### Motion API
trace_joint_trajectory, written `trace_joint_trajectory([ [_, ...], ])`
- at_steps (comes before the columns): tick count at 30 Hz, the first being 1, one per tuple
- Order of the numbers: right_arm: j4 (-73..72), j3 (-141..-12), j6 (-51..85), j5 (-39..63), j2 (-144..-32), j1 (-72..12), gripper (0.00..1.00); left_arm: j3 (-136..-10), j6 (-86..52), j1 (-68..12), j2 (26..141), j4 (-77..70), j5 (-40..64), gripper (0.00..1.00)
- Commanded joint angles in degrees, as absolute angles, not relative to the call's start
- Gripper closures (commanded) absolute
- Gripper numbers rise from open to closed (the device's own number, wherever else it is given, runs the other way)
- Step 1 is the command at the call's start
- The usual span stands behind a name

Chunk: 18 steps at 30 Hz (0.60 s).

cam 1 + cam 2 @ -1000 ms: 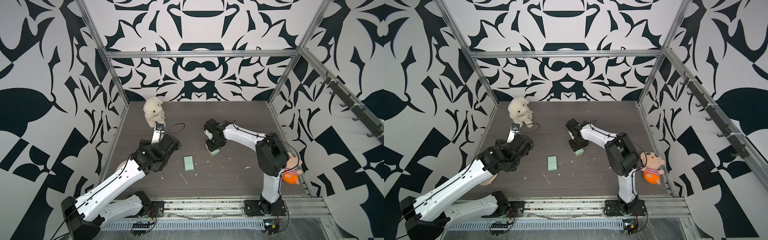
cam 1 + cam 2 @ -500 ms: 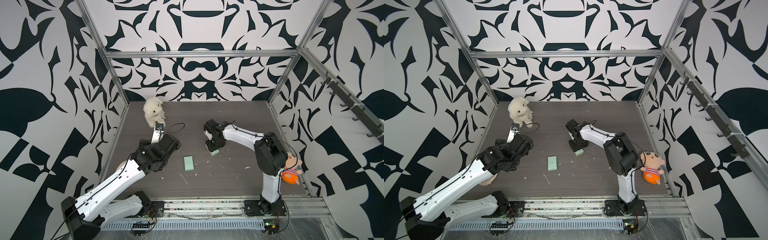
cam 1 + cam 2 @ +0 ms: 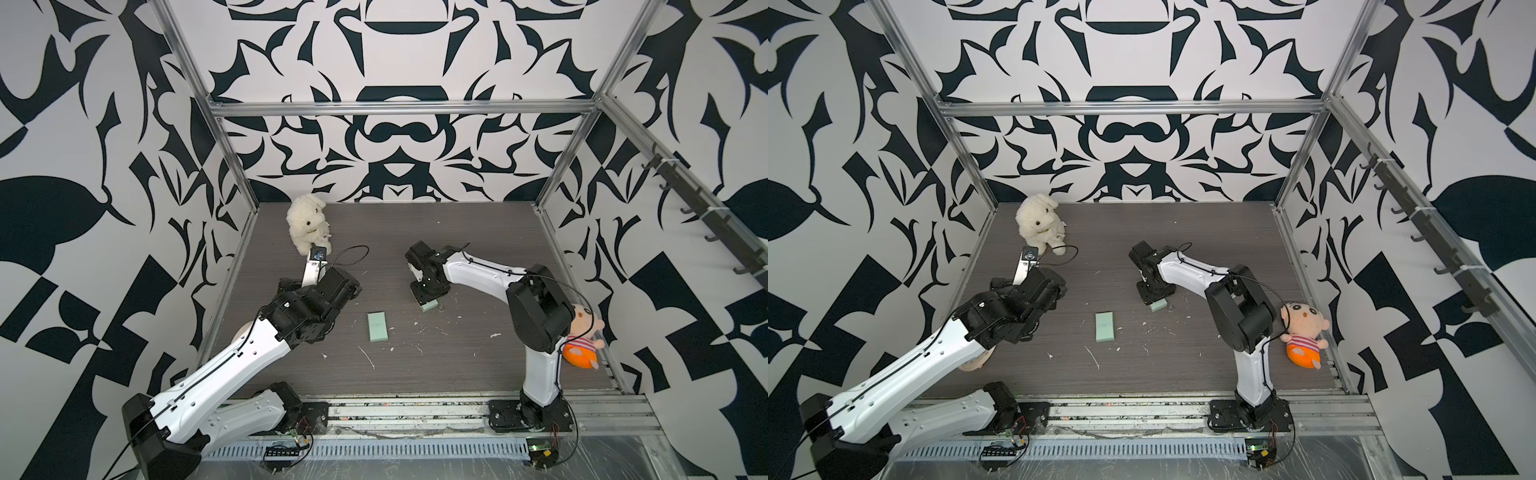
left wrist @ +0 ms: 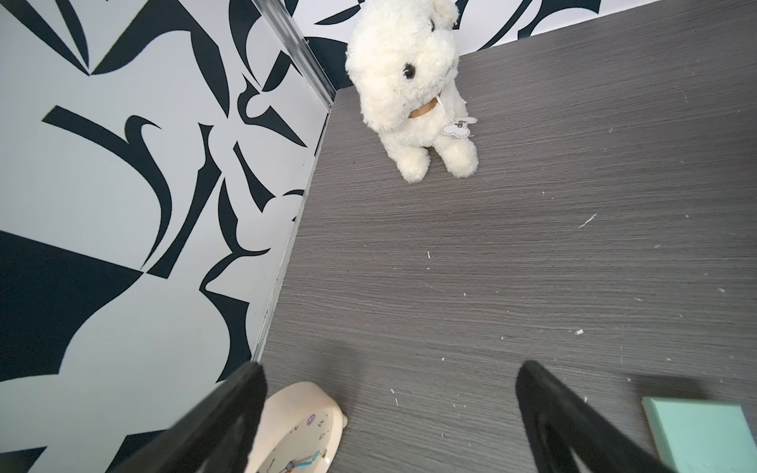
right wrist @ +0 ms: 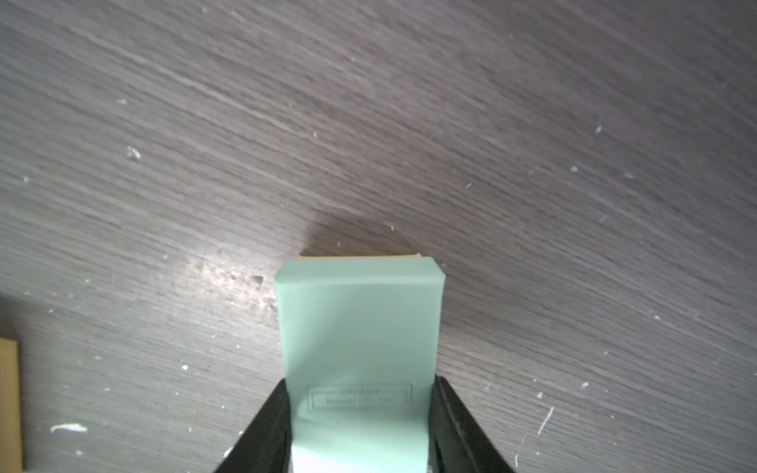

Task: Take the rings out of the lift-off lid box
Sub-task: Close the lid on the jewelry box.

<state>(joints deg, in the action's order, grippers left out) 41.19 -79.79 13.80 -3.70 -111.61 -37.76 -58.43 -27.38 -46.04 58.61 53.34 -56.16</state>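
1. The right pincer [image 5: 360, 391] was half closed on a mint box [image 5: 360, 327], its jaws pressing on the box's two long sides.
2. In both top views the box [image 3: 430, 306] [image 3: 1158, 306] stuck out from under the right pincer [image 3: 426, 293], low over the table [image 3: 457, 232], right of centre. Whether it touched the table could not be told.
3. A tiny grey loop, seemingly a ring [image 3: 1170, 308], lay on the table just beside the box. The other rings could not be made out.
4. A second flat mint piece [image 3: 377, 327] [image 3: 1104, 327] lay flat near the table's middle, between the two arms and apart from the box.
5. The left pincer [image 4: 391, 368] was wide open and held nothing. It hung above the table's left part, beside a cream clock [image 4: 303, 422].
6. A white plush [image 3: 307, 222] [image 4: 413, 82] sat in the far left corner.
7. A doll [image 3: 582, 336] [image 3: 1304, 332] lay at the right edge, by the right arm.
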Motion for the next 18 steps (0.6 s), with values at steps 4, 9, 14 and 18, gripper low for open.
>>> trace_joint_trajectory([
  [4,41.92,-80.89,15.20,-5.91,-111.95,-37.89,0.43,-57.57,-27.22,-45.53,57.83,52.92,-55.90,0.01],
  [9,41.84,-82.56,14.61,-4.84,-109.18,-37.89,0.26,-57.63,-27.16,-45.44,57.83,52.91,-55.62,0.01],
  [14,42.53,-83.89,15.65,-7.33,-104.66,-37.93,0.15,-57.73,-27.23,-45.44,57.59,53.09,-55.77,0.00],
  [18,41.14,-83.03,19.37,-7.21,-99.45,-38.38,0.02,-57.69,-27.33,-45.44,57.00,53.17,-55.96,0.01],
])
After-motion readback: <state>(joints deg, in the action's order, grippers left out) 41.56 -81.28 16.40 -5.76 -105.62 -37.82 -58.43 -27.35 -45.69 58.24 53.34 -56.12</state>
